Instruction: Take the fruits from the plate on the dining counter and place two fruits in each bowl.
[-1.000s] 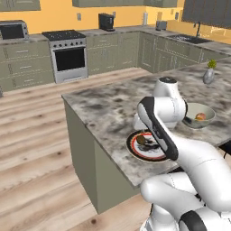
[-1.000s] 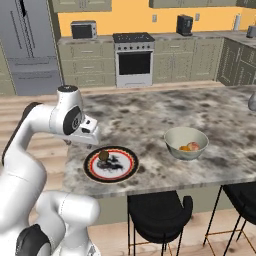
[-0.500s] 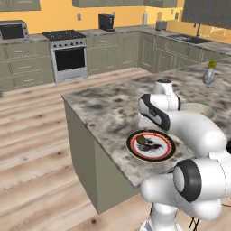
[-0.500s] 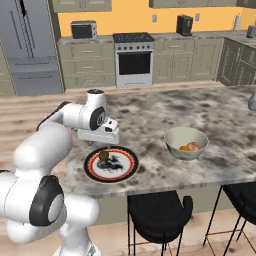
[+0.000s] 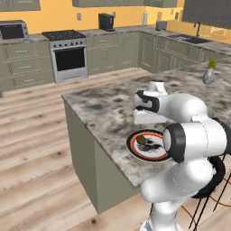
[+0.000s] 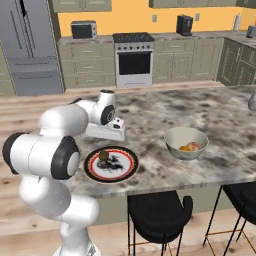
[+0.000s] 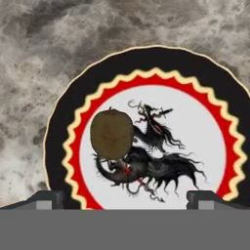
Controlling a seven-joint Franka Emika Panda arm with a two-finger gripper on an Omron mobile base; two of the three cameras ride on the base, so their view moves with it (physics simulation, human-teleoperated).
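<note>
Resting on the plate, left of centre in the hand view: one dark brownish-green fruit, round, dull-skinned, lying on the white ring beside the dark inked figure at the middle. Same fruit seen from the right base view toward the plate's far left part; from the left base view, fruit on the plate toward its left side.

Plate: round, flat, black outer band, red scalloped ring edged in pale yellow, white field. Set on the dining counter near its front edge, mottled grey-brown marble; counter carried on a sage-green base.

Bowl: deep, beige, on the same counter, well apart from the plate to its right in the right base view. Inside it: one orange fruit and one pinkish-red fruit, touching or nearly so.

Gripper: poised above the plate, looking down on it, fingertips spread wide, nothing between them, fruit lying nearer the left tip. Hand of the arm above the counter just behind the plate.

Small grey vase with a yellow-green sprig: far along the counter. Black stools below the counter's front edge. Stove and sage-green cabinets along the yellow back wall.
</note>
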